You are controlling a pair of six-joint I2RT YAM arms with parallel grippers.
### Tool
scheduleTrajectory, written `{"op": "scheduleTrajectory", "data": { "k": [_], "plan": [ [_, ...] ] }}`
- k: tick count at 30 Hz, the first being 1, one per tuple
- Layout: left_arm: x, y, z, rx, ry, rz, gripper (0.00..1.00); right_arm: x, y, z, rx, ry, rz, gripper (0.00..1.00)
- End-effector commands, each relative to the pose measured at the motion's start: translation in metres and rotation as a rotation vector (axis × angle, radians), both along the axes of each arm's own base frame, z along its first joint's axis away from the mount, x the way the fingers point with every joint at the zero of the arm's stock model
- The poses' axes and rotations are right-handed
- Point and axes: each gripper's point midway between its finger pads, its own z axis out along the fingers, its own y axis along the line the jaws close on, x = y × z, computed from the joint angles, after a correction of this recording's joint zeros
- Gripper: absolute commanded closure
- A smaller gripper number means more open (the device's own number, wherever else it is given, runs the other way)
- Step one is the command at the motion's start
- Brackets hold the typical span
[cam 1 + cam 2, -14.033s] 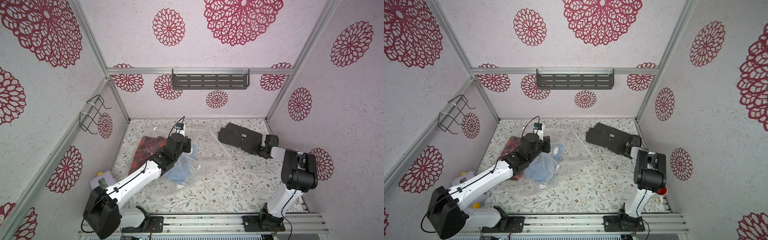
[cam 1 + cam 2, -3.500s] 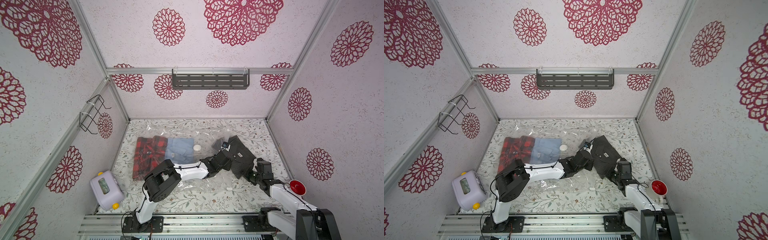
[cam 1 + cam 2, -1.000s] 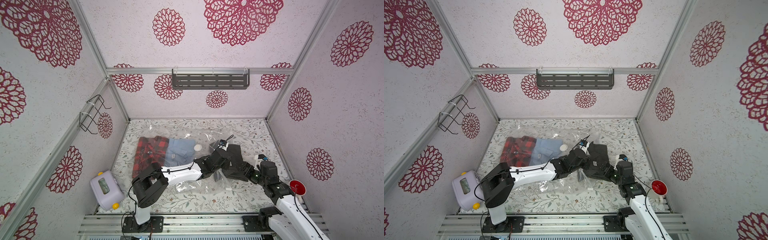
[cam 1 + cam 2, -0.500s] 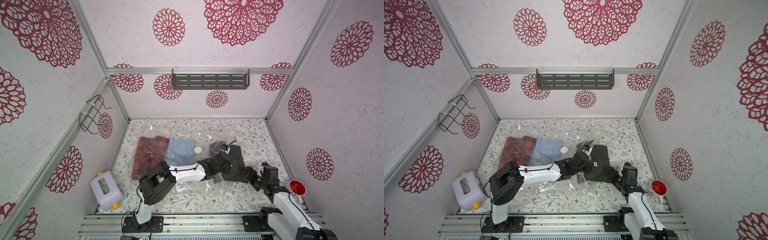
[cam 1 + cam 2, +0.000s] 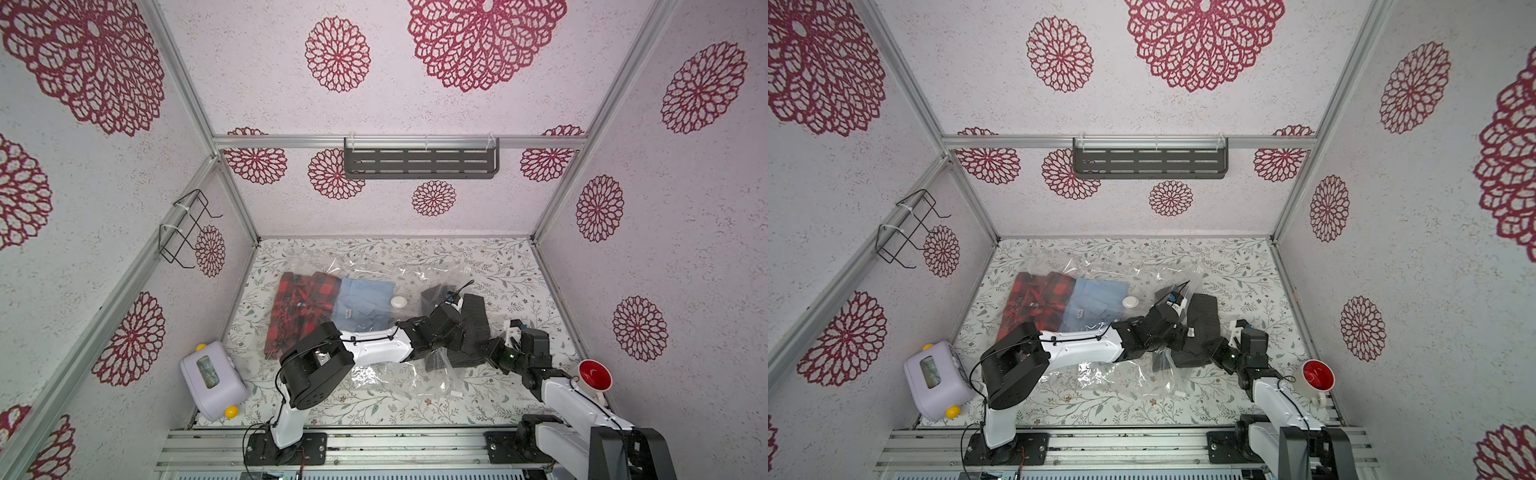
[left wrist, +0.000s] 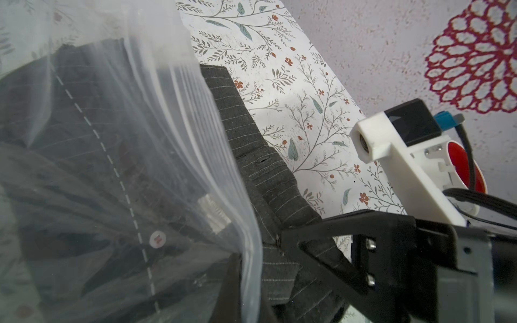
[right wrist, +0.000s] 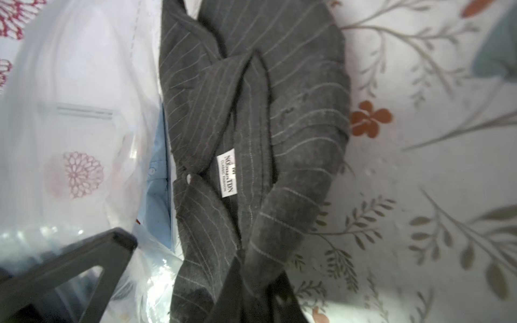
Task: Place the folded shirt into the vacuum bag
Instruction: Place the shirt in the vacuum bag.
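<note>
You had the left jaws pressed together on the zip edge of the bag, holding the top film up off the counter so the mouth gaped toward the counter's right edge. The right jaws were pinched tight on a bunched fold of the shirt at its near end, outside the mouth, probably so you could feed it in from behind. The shirt lay right of the counter's middle, only partly in. In the left wrist view most of it showed through the film, while a strip ran out past the zip edge. Deeper in, toward the counter's left edge, the plaid shirt and the blue shirt lay flat side by side, with the valve just beside the blue one. That left room near the mouth. I judged the job partway done. The lip had to be kept high, since slack film could snag the collar and the soft fold could crumple under a push.
</note>
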Motion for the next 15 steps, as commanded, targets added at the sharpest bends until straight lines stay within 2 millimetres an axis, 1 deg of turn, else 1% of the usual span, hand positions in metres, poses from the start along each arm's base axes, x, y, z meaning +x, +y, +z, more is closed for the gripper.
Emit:
{"op": "scheduleTrajectory", "data": {
  "k": [1, 2, 5, 7, 10, 15],
  "plan": [
    [-0.008, -0.017, 0.022, -0.049, -0.02, -0.04, 1.0, 0.011, 0.027, 0.035, 0.071, -0.094, 0.079, 1.0],
    [-0.007, -0.015, 0.046, -0.083, -0.046, -0.036, 1.0, 0.011, 0.032, 0.036, 0.077, -0.096, 0.09, 1.0],
    [-0.004, -0.012, 0.066, -0.094, -0.083, -0.032, 1.0, 0.007, 0.048, 0.036, 0.091, -0.094, 0.119, 1.0],
    [-0.003, -0.012, 0.079, -0.103, -0.105, -0.032, 1.0, 0.005, 0.056, 0.031, 0.088, -0.084, 0.135, 1.0],
    [-0.002, -0.012, 0.091, -0.116, -0.125, -0.035, 1.0, 0.001, 0.067, 0.025, 0.094, -0.071, 0.156, 1.0],
    [-0.002, -0.015, 0.103, -0.148, -0.133, -0.042, 1.0, -0.001, 0.086, 0.018, 0.097, -0.058, 0.205, 1.0]
  ]
}}
